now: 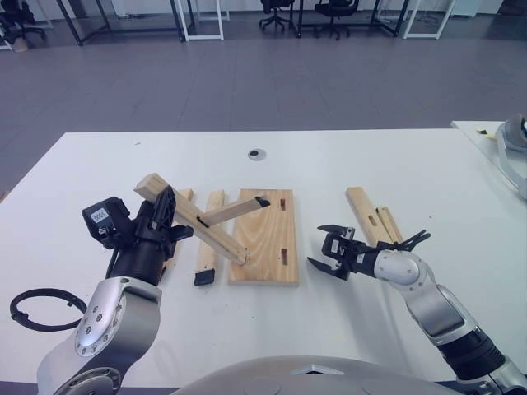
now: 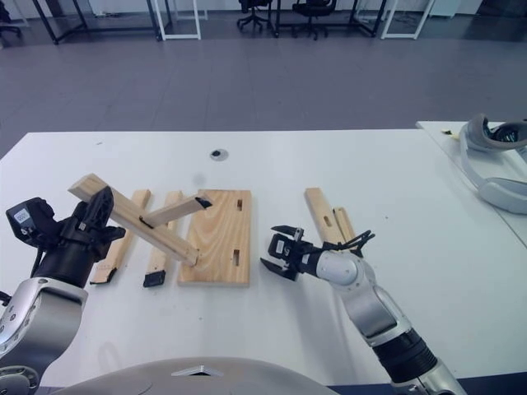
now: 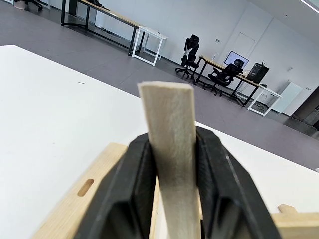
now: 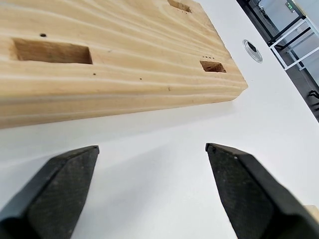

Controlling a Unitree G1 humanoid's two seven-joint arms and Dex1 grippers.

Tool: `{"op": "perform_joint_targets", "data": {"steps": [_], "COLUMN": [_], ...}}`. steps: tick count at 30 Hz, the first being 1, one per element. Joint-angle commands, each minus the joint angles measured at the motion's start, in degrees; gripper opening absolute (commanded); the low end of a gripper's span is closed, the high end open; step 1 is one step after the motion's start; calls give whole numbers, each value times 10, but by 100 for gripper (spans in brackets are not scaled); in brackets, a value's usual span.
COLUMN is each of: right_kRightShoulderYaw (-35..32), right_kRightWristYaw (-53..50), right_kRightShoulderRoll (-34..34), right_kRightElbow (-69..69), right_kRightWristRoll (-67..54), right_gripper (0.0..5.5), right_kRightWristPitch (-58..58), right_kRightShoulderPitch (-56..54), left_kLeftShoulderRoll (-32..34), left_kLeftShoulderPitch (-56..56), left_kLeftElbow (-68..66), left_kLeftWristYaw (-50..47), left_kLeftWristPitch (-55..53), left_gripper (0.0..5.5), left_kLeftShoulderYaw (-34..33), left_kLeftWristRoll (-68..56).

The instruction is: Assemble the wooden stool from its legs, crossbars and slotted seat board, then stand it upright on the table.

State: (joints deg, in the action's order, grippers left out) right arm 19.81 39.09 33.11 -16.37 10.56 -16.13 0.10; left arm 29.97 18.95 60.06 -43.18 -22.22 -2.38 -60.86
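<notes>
My left gripper point(image 1: 170, 212) is shut on a wooden leg point(image 1: 202, 224) with a crossbar point(image 1: 235, 210) plugged into it. The leg is tilted, its low end touching the left edge of the slotted seat board point(image 1: 265, 239), which lies flat. In the left wrist view both fingers point(image 3: 127, 199) squeeze the leg point(image 3: 172, 159). Another leg point(image 1: 212, 239) with a black foot lies just left of the board, and a third point(image 1: 184, 196) is partly hidden behind the held one. My right gripper point(image 1: 333, 252) is open, low over the table just right of the board point(image 4: 114, 64). Two more wooden pieces point(image 1: 365, 214) lie behind it.
A round cable hole point(image 1: 257, 154) sits behind the board. A black ring of cable point(image 1: 41, 309) lies at the near left. A white headset point(image 2: 494, 160) rests on a second table to the right. Bare white tabletop point(image 1: 99, 173) surrounds the parts.
</notes>
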Motion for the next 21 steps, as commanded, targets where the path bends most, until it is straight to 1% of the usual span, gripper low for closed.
{"op": "perform_joint_targets", "data": {"steps": [1,4,6,10,12,16,19,21], "right_kRightShoulderYaw": [-9,-13,-17,-22,-28,-33,-33,-32], "right_kRightWristYaw": [0,6,9,21,24,25,24,22], "right_kRightShoulderRoll": [-1,9,13,28,36,40,42,40], "right_kRightElbow": [-23,-33,-42,-57,-60,-57,-47,-41], "right_kRightWristRoll": [-1,1,-1,-4,-6,-5,0,3], "right_gripper": [400,400,400,400,400,400,400,400], "right_kRightWristPitch": [-27,-41,-54,-67,-70,-68,-62,-59], "right_kRightShoulderPitch": [-3,-2,-1,11,16,21,14,9], "left_kLeftShoulderRoll": [-23,-53,-81,-98,-105,-98,-68,-59], "left_kLeftShoulderPitch": [10,-4,-22,-37,-28,33,99,116], "left_kLeftElbow": [-1,-1,-1,-1,-1,-2,-11,-15], "left_kLeftWristYaw": [-12,-25,-37,-33,-22,47,120,151], "left_kLeftWristPitch": [-15,-25,-43,-69,-67,-39,6,19], "left_gripper": [100,100,100,100,100,100,100,100], "left_kLeftShoulderYaw": [36,76,114,194,219,247,271,289], "left_kLeftWristRoll": [62,116,160,250,286,337,404,449]}}
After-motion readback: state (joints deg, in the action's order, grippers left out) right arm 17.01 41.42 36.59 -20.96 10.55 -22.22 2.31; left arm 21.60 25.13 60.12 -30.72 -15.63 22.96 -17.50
